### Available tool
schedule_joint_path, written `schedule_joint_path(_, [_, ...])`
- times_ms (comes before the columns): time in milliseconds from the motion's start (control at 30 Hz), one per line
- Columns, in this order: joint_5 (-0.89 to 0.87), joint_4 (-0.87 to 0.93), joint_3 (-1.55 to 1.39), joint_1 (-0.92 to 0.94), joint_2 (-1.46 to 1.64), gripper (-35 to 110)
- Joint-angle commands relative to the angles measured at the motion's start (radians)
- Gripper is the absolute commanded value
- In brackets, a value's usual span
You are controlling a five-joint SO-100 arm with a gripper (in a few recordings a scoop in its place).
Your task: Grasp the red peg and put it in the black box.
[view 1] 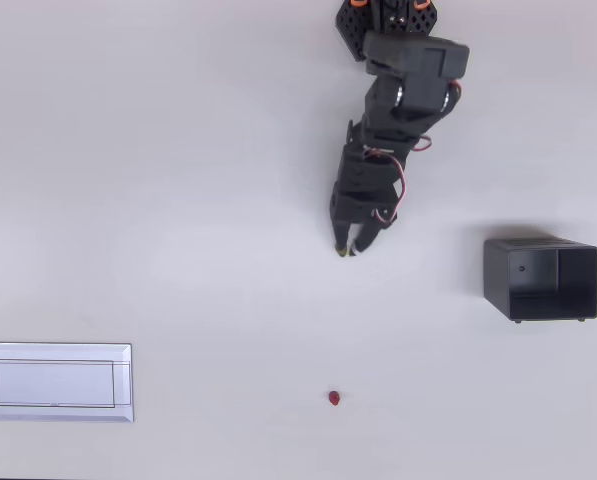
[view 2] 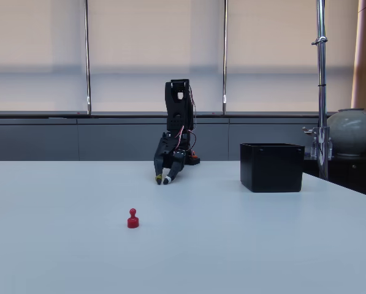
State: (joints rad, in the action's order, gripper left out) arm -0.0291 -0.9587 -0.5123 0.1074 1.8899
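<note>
Red peg stands upright, knob up; claw fingers together, well apart.

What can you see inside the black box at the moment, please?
In the overhead view the black box shows only dark inner walls and floor, with nothing visible in it. The fixed view hides its interior behind the near wall. The red peg stands on the table, well apart.

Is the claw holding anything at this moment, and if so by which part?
Nothing is held. The claw is low over the table, well apart from the red peg, which stands alone on the table.
</note>
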Motion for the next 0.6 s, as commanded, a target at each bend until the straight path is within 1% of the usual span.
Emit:
schedule_joint_path(0, [0.018,-0.054,-0.097,-0.005,0.072,20])
schedule_joint_path(67, [0.025,-0.071,-0.146,-0.003,0.114,24])
schedule_joint_path(300, [0.04,-0.156,-0.319,0.002,0.276,24])
schedule_joint_path(567, [0.089,-0.167,-0.515,0.008,0.407,24])
